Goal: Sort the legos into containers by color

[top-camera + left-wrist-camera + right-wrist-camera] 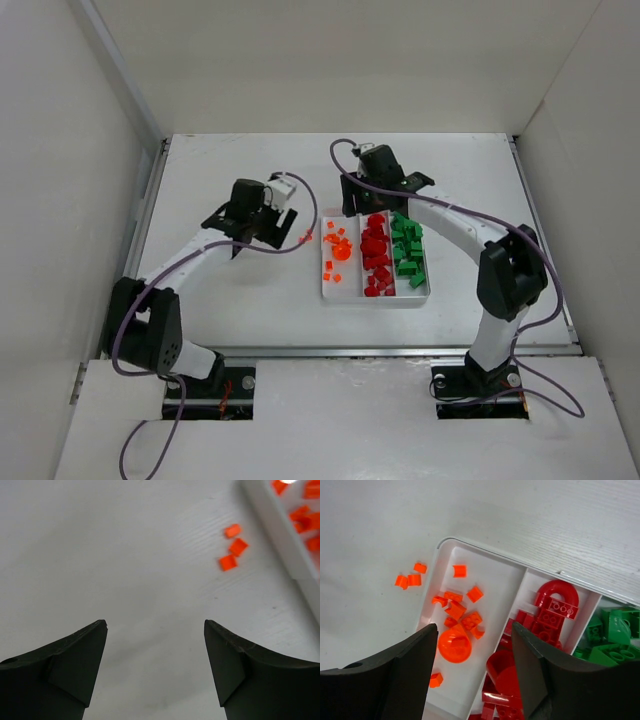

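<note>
The white tray holds orange legos in its left compartment, red legos in the middle one and green legos in the right one. Three loose orange legos lie on the table just left of the tray; they also show in the left wrist view and the right wrist view. My left gripper is open and empty over bare table, left of the loose legos. My right gripper is open and empty above the tray's far end, over the orange and red compartments.
White walls enclose the table on the left, back and right. The tray's rim lies just right of the loose legos. A round orange dome and a red arch are the larger pieces in the tray.
</note>
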You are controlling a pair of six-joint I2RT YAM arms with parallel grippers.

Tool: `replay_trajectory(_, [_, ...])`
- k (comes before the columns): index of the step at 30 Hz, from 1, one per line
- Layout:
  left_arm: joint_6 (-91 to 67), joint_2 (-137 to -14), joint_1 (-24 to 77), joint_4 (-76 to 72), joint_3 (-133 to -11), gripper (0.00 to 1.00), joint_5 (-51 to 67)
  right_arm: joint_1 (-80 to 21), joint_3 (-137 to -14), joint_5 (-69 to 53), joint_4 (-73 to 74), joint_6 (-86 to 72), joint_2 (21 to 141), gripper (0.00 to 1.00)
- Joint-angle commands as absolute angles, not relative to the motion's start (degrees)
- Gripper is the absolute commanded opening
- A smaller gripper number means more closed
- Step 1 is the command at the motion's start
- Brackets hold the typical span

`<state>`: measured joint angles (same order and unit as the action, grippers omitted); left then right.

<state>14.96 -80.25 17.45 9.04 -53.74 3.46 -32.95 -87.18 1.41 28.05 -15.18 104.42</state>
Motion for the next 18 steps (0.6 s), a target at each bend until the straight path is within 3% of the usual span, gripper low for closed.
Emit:
replay_trajectory(1, [24.4, -82.0, 22.1, 4.7, -53.8, 0.75, 11.2, -31.8, -85.4, 0.4, 26.3, -15.3, 102.0, 0.66])
replay_trajectory(6, [28.6, -91.0, 24.3, 1.9, -55.5, 0.75, 14.9, -30.8, -84.3, 0.4, 25.8, -15.3, 99.5, 0.66])
replay_trajectory(12, [29.9, -104.6, 24.3, 12.4, -68.3, 0.61, 17.8, -30.8, -82.6, 1.0, 25.8, -15.3, 97.6, 0.66])
replay_trajectory(18, [29.9, -105.7, 24.3, 9.3, -67.2, 0.61, 18.4, -30.8, -81.6, 2.0, 26.3, -15.8, 96.4, 0.66])
